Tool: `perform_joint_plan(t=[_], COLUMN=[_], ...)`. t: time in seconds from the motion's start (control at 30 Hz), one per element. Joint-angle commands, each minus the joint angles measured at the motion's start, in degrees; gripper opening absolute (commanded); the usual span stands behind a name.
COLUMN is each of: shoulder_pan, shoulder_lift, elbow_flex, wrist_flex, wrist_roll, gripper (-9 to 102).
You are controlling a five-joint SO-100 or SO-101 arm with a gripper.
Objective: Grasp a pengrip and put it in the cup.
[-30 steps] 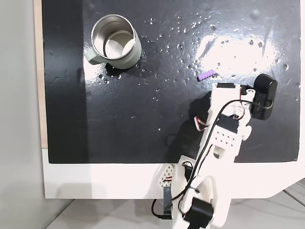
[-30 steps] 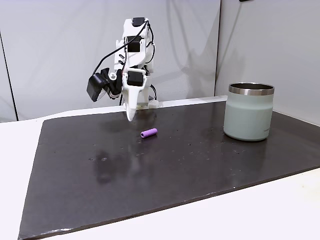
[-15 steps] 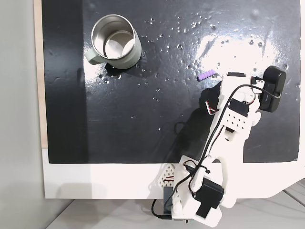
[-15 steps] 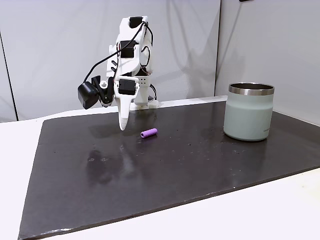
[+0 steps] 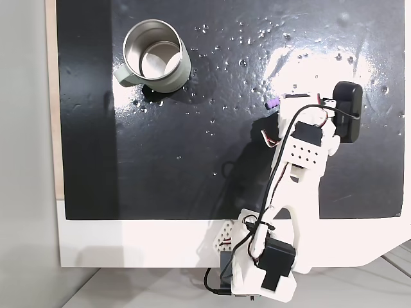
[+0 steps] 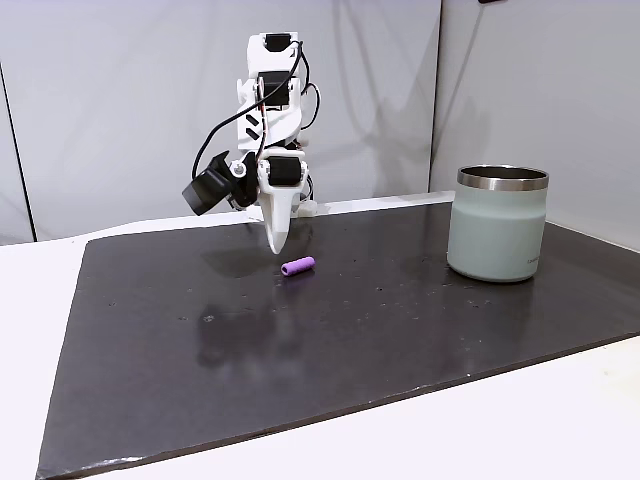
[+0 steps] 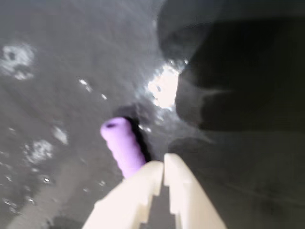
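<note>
On the dark tabletop [image 6: 150,330], the purple pengrip [image 6: 297,267] lies free, well apart from the cup [image 6: 500,223]. The pincer [image 6: 277,243], tips pressed together and empty, hangs just above it.

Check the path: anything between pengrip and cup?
Nothing. In a fixed view, only bare black mat lies between the pengrip and the cup; the other fixed view agrees.
</note>
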Motion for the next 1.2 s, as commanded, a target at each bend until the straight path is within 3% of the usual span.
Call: perform_joint_plan(t=[0.0,0.13,0.33,0.57,0.97,1.17], shoulder_pan=[-1.2,-1.3,-1.1,-2.1,-2.9,-3.1], shoulder_lift=[3.3,1.8,-3.3,-7.7,-19.0,-20.6], elbow_flex=[-4.8,-7.6,-13.8,-17.7,-25.0,-25.9], wrist_flex=[2.1,3.2,6.3,8.9,15.1,15.7], wrist_roll=[0.2,0.2,0.1,-1.8,-4.0,-4.3], gripper=[0,1,17,24,22,6])
